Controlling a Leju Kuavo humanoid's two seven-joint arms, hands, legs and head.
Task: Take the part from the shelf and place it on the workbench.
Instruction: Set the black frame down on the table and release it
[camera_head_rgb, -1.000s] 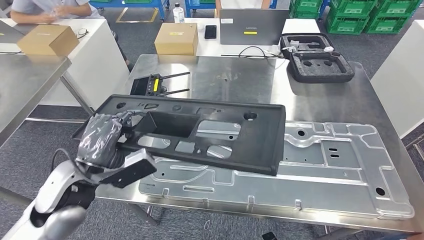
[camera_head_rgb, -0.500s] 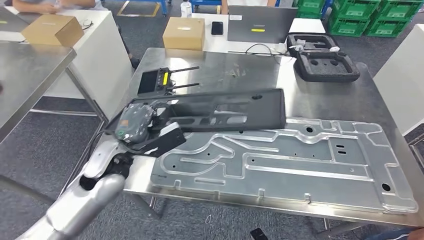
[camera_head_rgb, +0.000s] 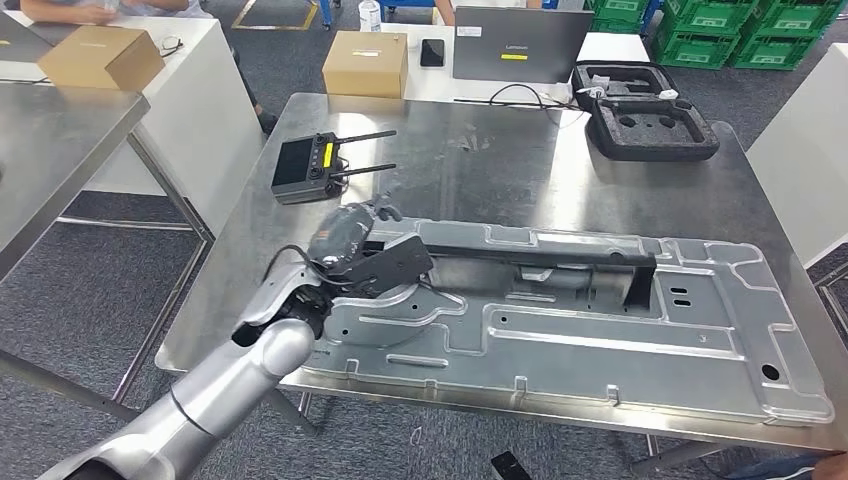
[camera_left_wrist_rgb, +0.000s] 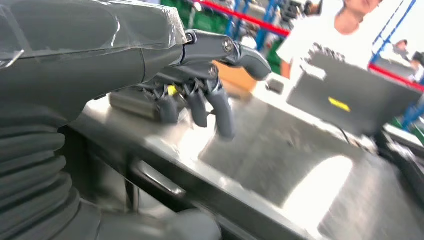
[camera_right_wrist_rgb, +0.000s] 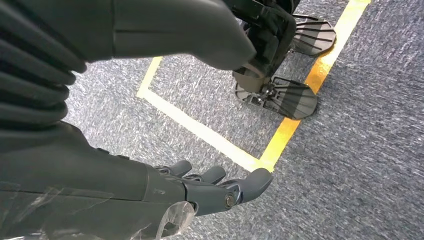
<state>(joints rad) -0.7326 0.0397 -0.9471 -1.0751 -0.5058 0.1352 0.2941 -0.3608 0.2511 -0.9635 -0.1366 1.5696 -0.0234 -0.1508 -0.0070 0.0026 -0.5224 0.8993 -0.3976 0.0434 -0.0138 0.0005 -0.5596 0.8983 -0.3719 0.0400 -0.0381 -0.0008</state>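
- Nearest me, my left arm reaches in from the lower left, and my left hand (camera_head_rgb: 345, 240) sits at the left end of the black part (camera_head_rgb: 540, 258); half a second ago that hand was lower and further left, near the bench's edge.
- In the left wrist view the left hand (camera_left_wrist_rgb: 200, 95) has its fingers (camera_left_wrist_rgb: 222, 112) curled downward over the shiny metal with the index finger stretched out above them. I cannot tell from these views whether it grips the part or only rests against it.
- My right hand (camera_right_wrist_rgb: 220, 187) hangs over grey carpet with yellow floor tape, fingers loosely apart and holding nothing.
- The black part now lies nearly edge-on across the upper portion of the silver stamped panel (camera_head_rgb: 620, 350). A second ago it was tilted up, showing its broad face with cut-outs; it has since turned on edge and shifted right.
- The panel rests on the steel bench (camera_head_rgb: 500, 150), much as before.
- Further back on the bench, a black remote controller (camera_head_rgb: 310, 170) with two antennas is fully exposed; the part hid some of it earlier.
- At the far right corner sits a black foam case (camera_head_rgb: 650, 125).
- Beyond, on a white table, stand a cardboard box (camera_head_rgb: 365, 62) and a grey laptop (camera_head_rgb: 515, 45).
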